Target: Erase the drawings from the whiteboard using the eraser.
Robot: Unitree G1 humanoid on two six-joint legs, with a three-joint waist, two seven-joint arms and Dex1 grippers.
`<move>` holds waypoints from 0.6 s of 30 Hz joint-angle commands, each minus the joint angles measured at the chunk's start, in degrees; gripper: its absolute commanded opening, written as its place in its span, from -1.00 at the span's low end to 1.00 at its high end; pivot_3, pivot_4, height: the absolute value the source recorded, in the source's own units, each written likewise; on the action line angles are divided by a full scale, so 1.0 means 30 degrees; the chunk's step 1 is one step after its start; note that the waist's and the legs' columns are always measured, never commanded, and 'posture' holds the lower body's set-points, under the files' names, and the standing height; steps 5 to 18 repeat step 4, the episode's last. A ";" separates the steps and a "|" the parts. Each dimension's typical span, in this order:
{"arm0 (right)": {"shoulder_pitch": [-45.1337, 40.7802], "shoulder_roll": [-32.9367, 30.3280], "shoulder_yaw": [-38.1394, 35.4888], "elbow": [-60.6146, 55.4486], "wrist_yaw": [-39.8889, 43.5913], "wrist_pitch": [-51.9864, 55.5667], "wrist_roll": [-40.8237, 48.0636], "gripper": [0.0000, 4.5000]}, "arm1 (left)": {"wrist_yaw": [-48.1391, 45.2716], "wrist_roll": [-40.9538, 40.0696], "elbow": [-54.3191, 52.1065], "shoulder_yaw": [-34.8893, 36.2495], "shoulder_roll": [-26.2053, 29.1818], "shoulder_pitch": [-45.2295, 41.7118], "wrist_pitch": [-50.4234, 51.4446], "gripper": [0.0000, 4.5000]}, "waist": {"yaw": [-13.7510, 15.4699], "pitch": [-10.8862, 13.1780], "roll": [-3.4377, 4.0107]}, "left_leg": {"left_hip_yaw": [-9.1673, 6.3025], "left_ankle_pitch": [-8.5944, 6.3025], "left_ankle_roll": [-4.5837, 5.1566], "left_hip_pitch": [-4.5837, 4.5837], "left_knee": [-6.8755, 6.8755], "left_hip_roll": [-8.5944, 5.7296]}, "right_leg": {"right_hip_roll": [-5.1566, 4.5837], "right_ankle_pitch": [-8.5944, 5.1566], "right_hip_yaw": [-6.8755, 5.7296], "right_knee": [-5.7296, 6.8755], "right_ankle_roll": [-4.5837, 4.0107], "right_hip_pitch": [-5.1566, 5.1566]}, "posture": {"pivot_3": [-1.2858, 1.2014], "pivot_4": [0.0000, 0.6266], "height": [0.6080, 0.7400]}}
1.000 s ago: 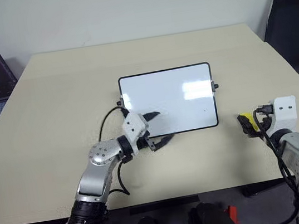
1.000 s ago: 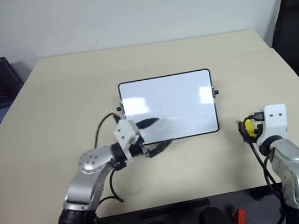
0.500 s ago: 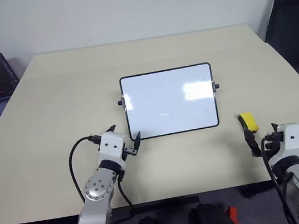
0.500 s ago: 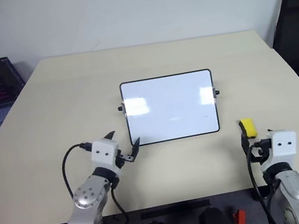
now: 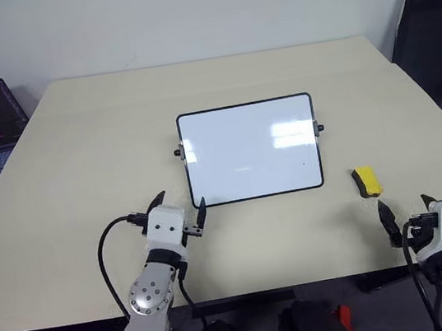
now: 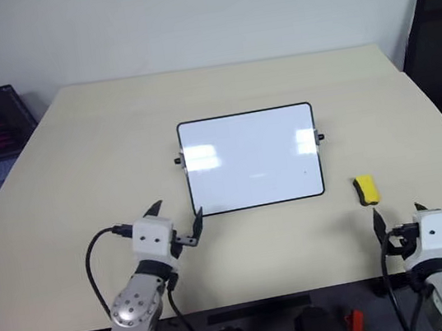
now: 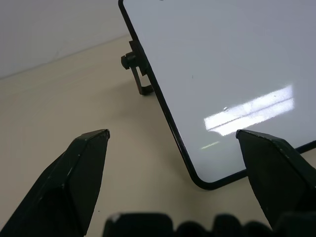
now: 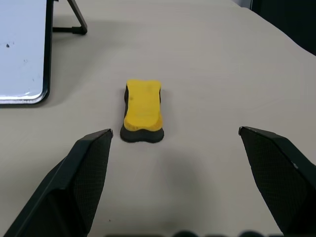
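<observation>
Eraser [image 8: 142, 111] on table [image 5: 78, 153], beside whiteboard [image 5: 249, 149].

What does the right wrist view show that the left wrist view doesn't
Right wrist view: the yellow eraser lying flat on the table, ahead of the open right gripper and touching neither finger, plus a foot of the board's stand.

Left wrist view: the open left gripper at the whiteboard's near corner, and a black side knob.

Both: the beige table and part of the whiteboard, wiped white apart from tiny dark specks.
</observation>
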 commanded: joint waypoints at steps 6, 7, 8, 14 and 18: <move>0.0693 -0.0277 -0.0448 -0.1807 -0.0056 0.0599 0.0536 0.98 | -0.0057 -0.0055 -0.1608 -0.0661 -0.0295 0.0958 0.0096 1.00 | -0.0001 0.0000 0.0000 | -0.0004 -0.0001 -0.0002 0.0003 -0.0001 0.0005 | -0.0003 -0.0002 -0.0001 0.0000 -0.0003 -0.0001 | 0.03 -0.52 1.00; 0.0693 -0.0277 -0.0448 -0.1807 -0.0056 0.0599 0.0536 0.98 | -0.0057 -0.0055 -0.1608 -0.0661 -0.0295 0.0958 0.0096 1.00 | -0.0001 0.0000 0.0000 | -0.0004 -0.0001 -0.0002 0.0003 -0.0001 0.0005 | -0.0003 -0.0002 -0.0001 0.0000 -0.0003 -0.0001 | 0.03 -0.52 1.00; 0.0693 -0.0277 -0.0448 -0.1807 -0.0056 0.0599 0.0536 0.98 | -0.0057 -0.0055 -0.1608 -0.0661 -0.0295 0.0958 0.0096 1.00 | -0.0001 0.0000 0.0000 | -0.0004 -0.0001 -0.0002 0.0003 -0.0001 0.0005 | -0.0003 -0.0002 -0.0001 0.0000 -0.0003 -0.0001 | 0.03 -0.52 1.00; 0.0693 -0.0277 -0.0448 -0.1807 -0.0056 0.0599 0.0536 0.98 | -0.0057 -0.0055 -0.1608 -0.0661 -0.0295 0.0958 0.0096 1.00 | -0.0001 0.0000 0.0000 | -0.0004 -0.0001 -0.0002 0.0003 -0.0001 0.0005 | -0.0003 -0.0002 -0.0001 0.0000 -0.0003 -0.0001 | 0.03 -0.52 1.00; 0.0693 -0.0277 -0.0448 -0.1807 -0.0056 0.0599 0.0536 0.98 | -0.0057 -0.0055 -0.1608 -0.0661 -0.0295 0.0958 0.0096 1.00 | -0.0001 0.0000 0.0000 | -0.0004 -0.0001 -0.0002 0.0003 -0.0001 0.0005 | -0.0003 -0.0002 -0.0001 0.0000 -0.0003 -0.0001 | 0.03 -0.52 1.00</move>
